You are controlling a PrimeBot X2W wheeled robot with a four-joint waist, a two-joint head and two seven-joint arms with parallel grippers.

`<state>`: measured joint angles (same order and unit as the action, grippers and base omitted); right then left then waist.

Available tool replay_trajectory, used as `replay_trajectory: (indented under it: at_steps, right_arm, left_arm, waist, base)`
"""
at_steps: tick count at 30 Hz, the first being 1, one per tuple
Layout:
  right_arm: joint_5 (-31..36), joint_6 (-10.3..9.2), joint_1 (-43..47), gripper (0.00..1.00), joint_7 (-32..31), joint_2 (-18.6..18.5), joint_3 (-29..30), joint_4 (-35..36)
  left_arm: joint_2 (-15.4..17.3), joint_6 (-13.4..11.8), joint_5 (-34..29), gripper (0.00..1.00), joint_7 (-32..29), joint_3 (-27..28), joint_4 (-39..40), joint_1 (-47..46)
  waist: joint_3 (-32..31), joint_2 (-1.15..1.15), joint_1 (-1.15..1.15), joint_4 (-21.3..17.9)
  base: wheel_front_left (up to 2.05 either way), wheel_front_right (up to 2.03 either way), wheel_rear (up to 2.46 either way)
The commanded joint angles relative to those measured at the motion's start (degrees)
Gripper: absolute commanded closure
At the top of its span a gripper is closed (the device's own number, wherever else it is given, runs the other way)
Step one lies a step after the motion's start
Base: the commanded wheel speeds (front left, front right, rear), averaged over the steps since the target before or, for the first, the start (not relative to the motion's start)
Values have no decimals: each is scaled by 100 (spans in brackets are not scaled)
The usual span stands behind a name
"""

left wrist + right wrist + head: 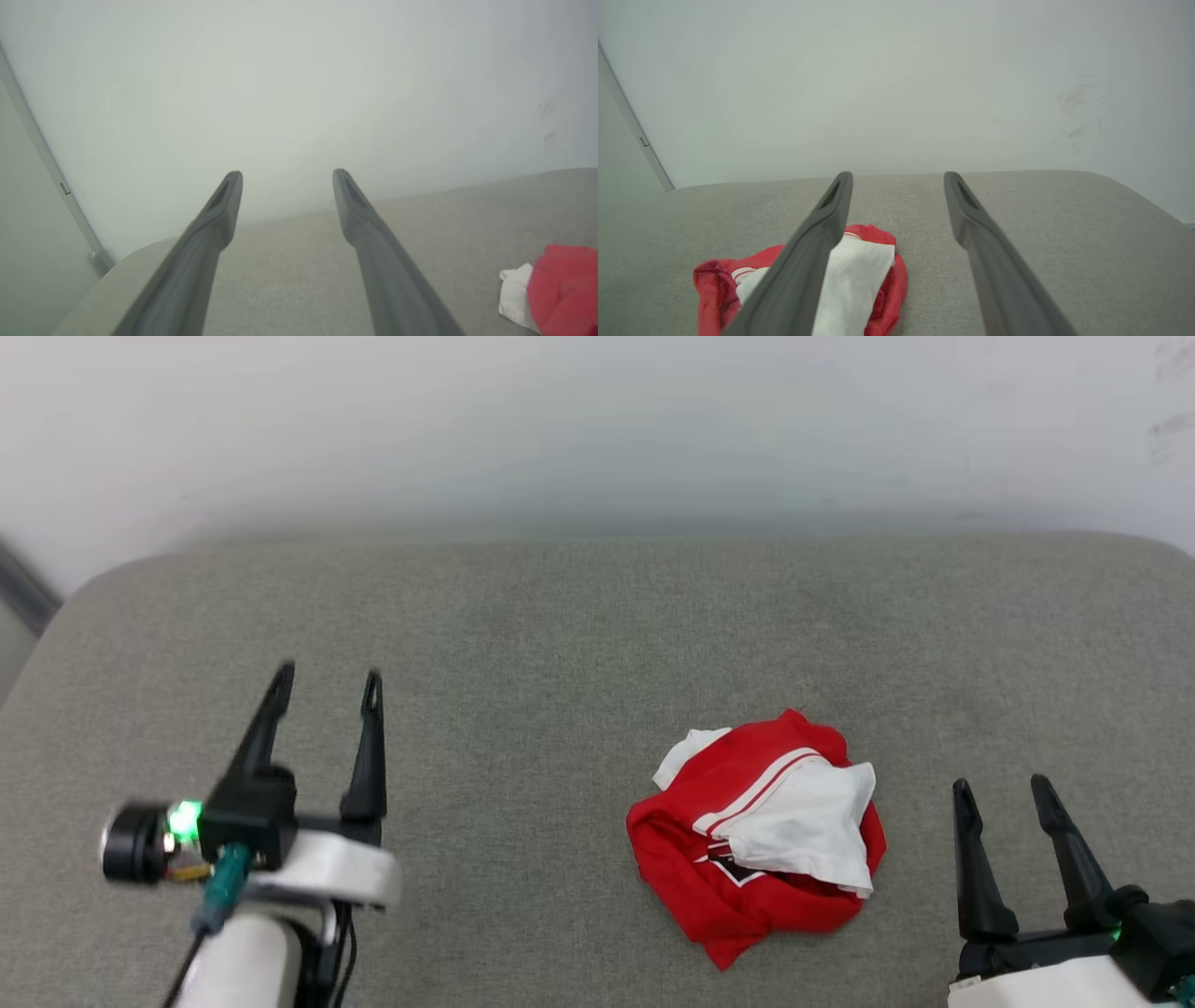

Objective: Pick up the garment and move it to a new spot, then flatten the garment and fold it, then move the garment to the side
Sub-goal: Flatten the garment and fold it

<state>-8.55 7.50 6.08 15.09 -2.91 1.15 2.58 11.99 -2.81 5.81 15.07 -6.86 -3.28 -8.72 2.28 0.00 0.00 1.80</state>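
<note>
The garment (758,831) lies crumpled in a heap on the grey padded surface, right of centre: red cloth with a white sleeve on top, striped trim and a bit of black lettering. My left gripper (328,679) hovers open far to its left, fingers empty. My right gripper (1006,791) stands open just right of the heap, apart from it. In the right wrist view the garment (859,275) sits partly behind the left finger of that gripper (898,175). The left wrist view catches the garment's edge (560,289) at lower right, beside the open gripper (287,173).
The grey fabric surface (560,644) has rounded corners and ends at a pale wall (597,429) behind. Its left edge (37,653) drops off near a grey vertical strip (51,172).
</note>
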Motion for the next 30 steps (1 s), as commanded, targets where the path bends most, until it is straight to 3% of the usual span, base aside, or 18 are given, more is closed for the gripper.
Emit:
replay_trajectory:
  at_steps: [1,10,16,22,30]
  right_arm:
    - [15,-2,-67,0,12,5,1,41]
    - [32,-2,-374,0,12,5,2,189]
    - [0,-2,-564,0,12,5,-16,283]
    - [-44,-2,-740,0,12,4,-13,376]
    - [-79,-2,-994,0,12,5,-35,466]
  left_arm:
    - [88,75,-56,0,15,2,-14,-208]
    - [360,773,18,0,-32,-242,-747,-2237]
    - [475,983,206,0,-714,-805,-1198,-3327]
    - [600,1016,703,0,-1666,-1766,-1515,-4158]
    - [1146,1016,2308,0,-3395,-3747,-1350,-5204]
  waist:
    - [100,0,0,-38]
    - [582,0,0,-216]
    - [885,0,0,-324]
    - [1147,0,0,-425]
    - [1536,0,0,-589]
  base:
    - [0,0,0]
    - [0,0,0]
    - [0,0,0]
    - [0,0,0]
    - [0,0,0]
